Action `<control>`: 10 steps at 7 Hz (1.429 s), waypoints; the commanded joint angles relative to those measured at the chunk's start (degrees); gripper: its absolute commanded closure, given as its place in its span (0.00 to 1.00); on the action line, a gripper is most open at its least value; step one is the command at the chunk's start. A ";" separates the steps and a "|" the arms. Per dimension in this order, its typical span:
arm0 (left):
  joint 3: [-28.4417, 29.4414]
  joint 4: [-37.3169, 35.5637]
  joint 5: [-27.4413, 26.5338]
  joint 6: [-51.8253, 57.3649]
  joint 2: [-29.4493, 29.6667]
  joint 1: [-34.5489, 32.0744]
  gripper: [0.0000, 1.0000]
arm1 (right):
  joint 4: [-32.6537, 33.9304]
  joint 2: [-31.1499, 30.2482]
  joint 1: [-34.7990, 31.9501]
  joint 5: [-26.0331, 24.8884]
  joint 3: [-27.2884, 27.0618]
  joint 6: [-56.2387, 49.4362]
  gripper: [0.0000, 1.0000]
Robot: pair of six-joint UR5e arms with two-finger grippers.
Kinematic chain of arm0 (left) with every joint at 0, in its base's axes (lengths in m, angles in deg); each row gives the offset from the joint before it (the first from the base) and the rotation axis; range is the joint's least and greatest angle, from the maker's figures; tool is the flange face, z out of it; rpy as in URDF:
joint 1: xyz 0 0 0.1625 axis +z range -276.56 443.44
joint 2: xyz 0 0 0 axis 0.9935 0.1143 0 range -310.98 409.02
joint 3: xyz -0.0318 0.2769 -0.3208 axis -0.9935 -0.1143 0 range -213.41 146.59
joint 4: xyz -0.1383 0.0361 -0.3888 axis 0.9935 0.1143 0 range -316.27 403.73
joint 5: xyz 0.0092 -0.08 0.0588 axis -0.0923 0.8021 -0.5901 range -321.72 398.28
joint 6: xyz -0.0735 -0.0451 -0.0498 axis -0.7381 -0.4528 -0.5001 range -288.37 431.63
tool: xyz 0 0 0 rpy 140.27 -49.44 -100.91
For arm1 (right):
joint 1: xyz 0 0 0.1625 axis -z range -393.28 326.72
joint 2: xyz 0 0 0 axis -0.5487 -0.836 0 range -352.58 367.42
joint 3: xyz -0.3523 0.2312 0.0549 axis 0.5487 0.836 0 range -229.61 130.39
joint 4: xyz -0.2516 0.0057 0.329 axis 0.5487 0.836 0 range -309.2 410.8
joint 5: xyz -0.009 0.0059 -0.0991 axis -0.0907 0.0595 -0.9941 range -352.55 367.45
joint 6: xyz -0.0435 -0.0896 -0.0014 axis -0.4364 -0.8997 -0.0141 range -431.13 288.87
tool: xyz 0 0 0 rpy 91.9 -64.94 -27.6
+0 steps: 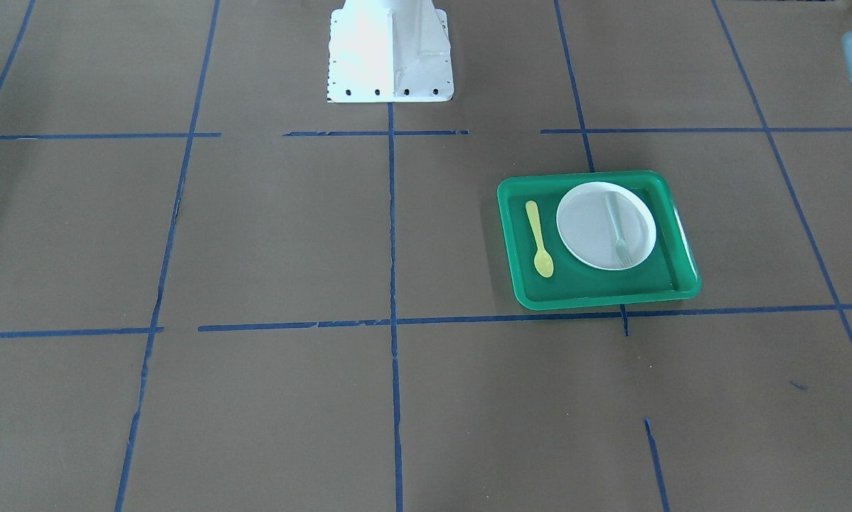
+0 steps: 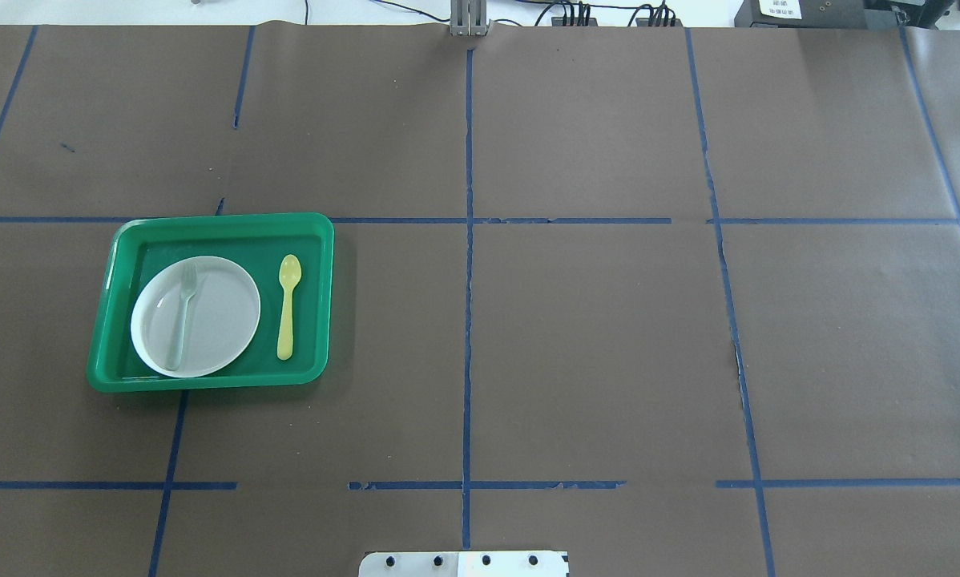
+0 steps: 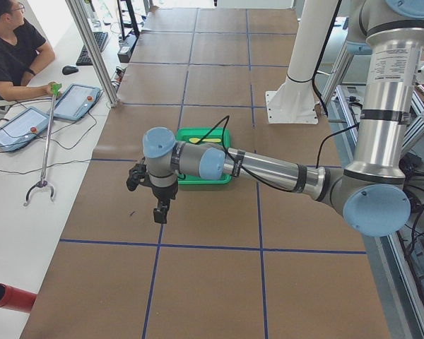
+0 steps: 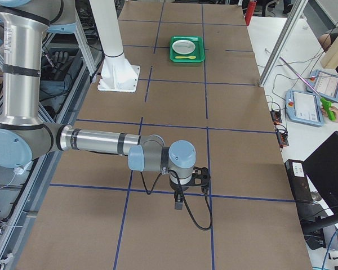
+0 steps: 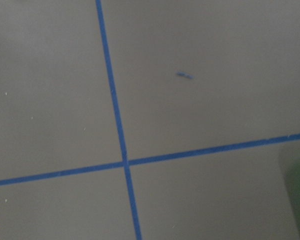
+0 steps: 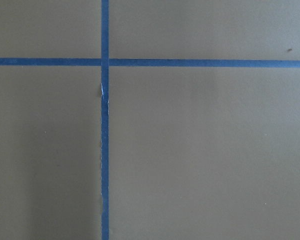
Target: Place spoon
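The pale yellow spoon [image 1: 540, 238] lies flat in the green tray [image 1: 597, 299], beside the white plate [image 1: 582, 227], bowl toward the operators' side. In the overhead view the spoon [image 2: 288, 307] is right of the plate [image 2: 223, 316] in the tray [image 2: 207, 219]. The left gripper [image 3: 160, 210] hangs above bare table just beyond the tray's outer end, away from the spoon. The right gripper [image 4: 178, 202] hovers over a tape crossing at the table's opposite end. Both show only in the side views, and they are open.
A grey-green fork [image 2: 182, 320] lies on the plate. The white robot base [image 1: 390, 53] stands at the table's robot side. Blue tape lines grid the brown table. An operator [image 3: 10, 49] sits past the far edge, with a grabber stick [image 3: 46, 138] nearby.
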 commanded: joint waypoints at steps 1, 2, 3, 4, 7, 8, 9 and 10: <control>1.22 0.17 1.07 2.52 -4.17 -2.51 0.00 | 0.00 0.00 0.00 0.00 0.00 0.02 0.00; 1.40 0.17 1.16 2.61 -4.43 -2.51 0.00 | 0.00 0.00 0.00 0.00 0.00 0.02 0.00; 1.58 0.26 1.16 2.70 -4.78 -2.51 0.00 | 0.00 0.00 0.00 0.00 0.00 0.02 0.00; 2.19 0.26 1.24 2.70 -4.87 -2.51 0.00 | 0.00 0.00 0.00 0.00 0.00 -0.07 0.00; 2.54 0.26 1.25 2.61 -4.79 -2.51 0.00 | 0.00 0.00 0.00 0.00 0.00 0.02 0.00; 2.46 0.26 1.25 2.61 -4.70 -2.51 0.00 | 0.00 0.00 0.00 0.00 0.00 0.02 0.00; 2.46 0.26 1.25 2.61 -4.70 -2.51 0.00 | 0.00 0.00 0.00 0.00 0.00 0.02 0.00; 2.46 0.26 1.25 2.61 -4.61 -2.51 0.00 | 0.00 0.00 0.00 0.00 0.00 0.02 0.00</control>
